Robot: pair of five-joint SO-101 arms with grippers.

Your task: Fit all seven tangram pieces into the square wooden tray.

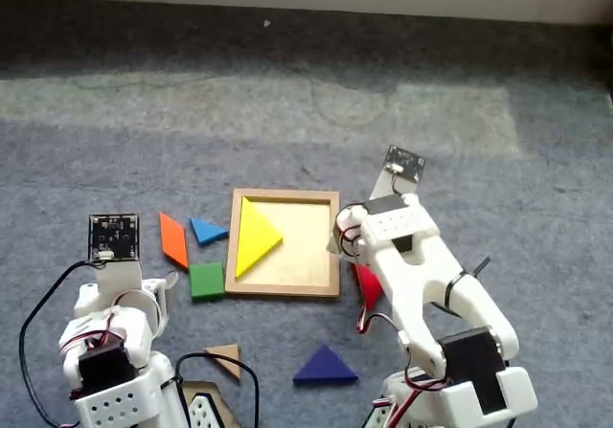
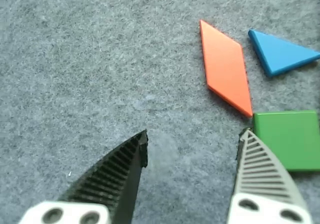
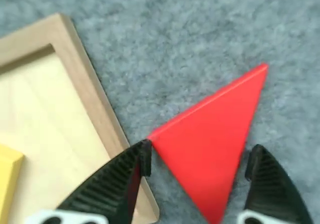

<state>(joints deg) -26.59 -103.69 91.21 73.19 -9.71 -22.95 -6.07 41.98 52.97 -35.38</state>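
**Red triangle sits btwn the open right fingers, just off the tray**

Wooden tray (image 1: pixel 283 195) lies on grey carpet (image 1: pixel 287 112); all places below are given relative to the tray.

- Yellow triangle (image 1: pixel 254 236) is inside the tray, flat. Its long edge runs along the wall on the left-arm side and its tip points to the tray's middle. It's the one pc in the tray.
- Red triangle (image 3: pixel 210 139) lies flat on the carpet just outside the tray's rim on the right-arm side, by the corner nearest the arm bases. It's close to the rim; can't tell if it touches.
- Right gripper (image 3: pixel 200 151) is spread open, w/ one finger each side of the red triangle. One dark fingertip is over the tray's rim edge. It isn't clamped on the pc.
- Orange parallelogram (image 1: pixel 173 239), light-blue triangle (image 1: pixel 206 230) and green square (image 1: pixel 206 281) are grouped outside the tray on the left-arm side. The light-blue triangle and green square are nearest the rim and the orange parallelogram is further out.
- Left gripper (image 2: pixel 195 134) is also open and holds nothing, over bare carpet beyond that group. Its pale fingertip (image 2: pixel 247 141) is just beside the green square's corner.
- Dark-blue triangle (image 1: pixel 326 366) and tan triangle (image 1: pixel 226 357) lie on the carpet off the tray's near edge, towards the arm bases. They're apart from the tray and from each other.
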